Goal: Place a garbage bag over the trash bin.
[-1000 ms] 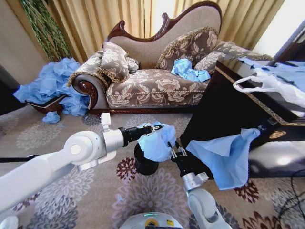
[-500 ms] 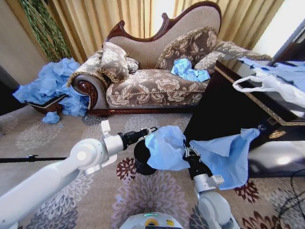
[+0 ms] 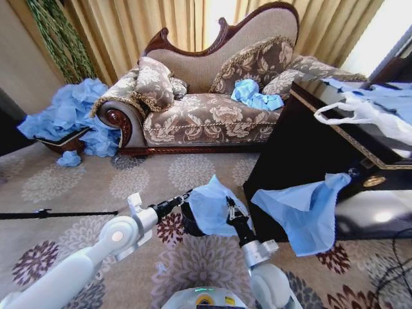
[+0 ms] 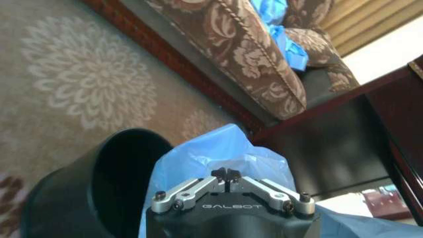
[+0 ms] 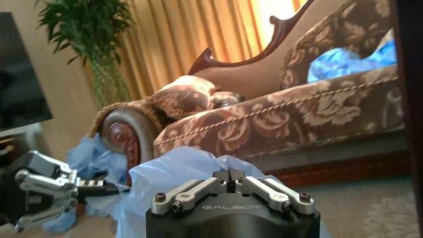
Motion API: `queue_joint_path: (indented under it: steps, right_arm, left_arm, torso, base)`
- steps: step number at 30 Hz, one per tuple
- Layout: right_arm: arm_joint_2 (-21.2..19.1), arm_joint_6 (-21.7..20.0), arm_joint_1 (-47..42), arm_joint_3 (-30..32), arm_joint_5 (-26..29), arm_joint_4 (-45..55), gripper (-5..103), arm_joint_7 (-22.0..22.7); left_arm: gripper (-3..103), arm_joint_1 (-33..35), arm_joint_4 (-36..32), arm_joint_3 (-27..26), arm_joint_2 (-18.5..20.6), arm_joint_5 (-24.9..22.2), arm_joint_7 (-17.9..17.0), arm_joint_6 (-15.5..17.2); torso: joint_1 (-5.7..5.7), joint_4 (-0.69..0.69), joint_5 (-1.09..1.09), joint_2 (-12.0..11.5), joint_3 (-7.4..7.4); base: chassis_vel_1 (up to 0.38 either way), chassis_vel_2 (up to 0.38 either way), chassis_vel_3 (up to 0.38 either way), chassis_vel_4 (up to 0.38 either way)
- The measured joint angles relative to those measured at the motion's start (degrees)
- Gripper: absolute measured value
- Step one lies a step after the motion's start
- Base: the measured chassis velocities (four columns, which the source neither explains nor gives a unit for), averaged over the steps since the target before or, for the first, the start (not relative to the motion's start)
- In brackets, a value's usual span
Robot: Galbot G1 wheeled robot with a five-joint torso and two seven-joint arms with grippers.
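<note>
Down has come the left arm since a second ago, carrying the garbage bag (image 3: 209,207) lower beside the trash bin (image 3: 190,225). Left pincer (image 3: 187,194) pinches the bag's left edge, its fingers together on the plastic; right pincer (image 3: 229,205) clamps the right edge likewise. Between them the bag hangs beside the bin's mouth on the patterned carpet (image 3: 77,187), just left of the dark counter (image 3: 302,154).
</note>
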Motion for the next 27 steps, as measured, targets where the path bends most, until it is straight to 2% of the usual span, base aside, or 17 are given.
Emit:
queue_joint_path:
  steps: [2,3,6,10,12,13,15,17,18,21,27]
  right_arm:
    - [-0.5,0.2,-0.1,-1.8,-0.4,-0.1,0,-0.1]
    - [-0.5,0.2,-0.1,-1.8,-0.4,-0.1,0,-0.1]
    - [-1.6,0.1,0.0,-4.0,-0.2,-0.1,0,0.2]
    - [-2.6,-0.5,0.7,-4.9,0.2,-0.1,0,0.4]
    - [-3.6,-1.8,1.0,-5.1,0.7,0.7,0,0.8]
    - [-4.6,-2.8,1.0,-5.0,1.4,1.5,0,1.1]
    - [-5.3,-3.7,1.0,-5.0,1.9,1.9,0,1.2]
    - [-7.2,-4.9,2.2,-5.1,2.5,1.6,0,1.2]
    - [-7.2,-4.9,2.2,-5.1,2.5,1.6,0,1.2]
    - [-8.1,-5.5,5.9,-6.1,2.4,-1.6,0,1.2]
    - [-8.1,-5.1,11.0,-8.9,-0.2,-6.3,0,1.1]
  left_arm:
    - [0,6.0,-3.0,-4.8,-0.2,-0.2,-0.6,0.0]
    - [0,6.0,-3.0,-4.8,-0.2,-0.2,-0.6,0.0]
    - [0,14.2,-8.0,-10.4,-1.6,-2.3,-3.0,-0.2]
    - [0,17.5,-10.6,-13.2,-3.5,-5.4,-5.4,-0.3]
    - [0,17.6,-11.7,-14.3,-4.6,-10.0,-8.7,-0.4]
    - [0,17.7,-11.9,-14.3,-5.1,-11.1,-10.8,-0.3]
    - [0,17.8,-11.5,-13.7,-5.2,-10.0,-11.2,-0.1]
    - [0,15.9,-8.4,-10.5,-5.6,-7.0,-10.9,0.2]
    - [0,15.9,-8.4,-10.5,-5.6,-7.0,-10.9,0.2]
    - [0,9.6,-3.5,-6.3,-7.6,-6.6,-11.6,0.2]
    - [0,5.3,1.2,-2.8,-8.7,-4.1,-11.6,0.1]
  torso:
    - [0.0,0.01,0.02,0.0,0.0]
    - [0.0,0.01,0.02,0.0,0.0]
    - [0.0,0.01,0.02,0.0,-0.01]
    - [-0.01,0.03,0.03,0.0,-0.01]
    - [0.0,0.0,0.02,0.0,0.0]
    - [0.0,-0.02,0.02,0.0,0.0]
    - [0.0,-0.01,0.03,0.0,0.0]
    - [-0.01,0.01,0.0,0.0,0.0]
    - [-0.01,0.01,0.0,0.0,0.0]
    - [0.0,-0.02,0.02,0.0,0.01]
    - [0.0,0.0,0.02,0.0,0.01]
  base:
    - [0.0,0.0,0.0,0.0]
    - [0.0,0.0,0.0,0.0]
    - [0.0,0.0,0.0,0.0]
    - [0.0,0.0,0.0,0.0]
    - [0.0,0.0,0.0,0.0]
    - [0.0,0.0,0.0,0.0]
    - [0.0,0.0,0.0,0.0]
    - [0.0,0.0,0.0,0.0]
    - [0.0,0.0,0.0,0.0]
    - [0.0,0.0,0.0,0.0]
    - [0.0,0.0,0.0,0.0]
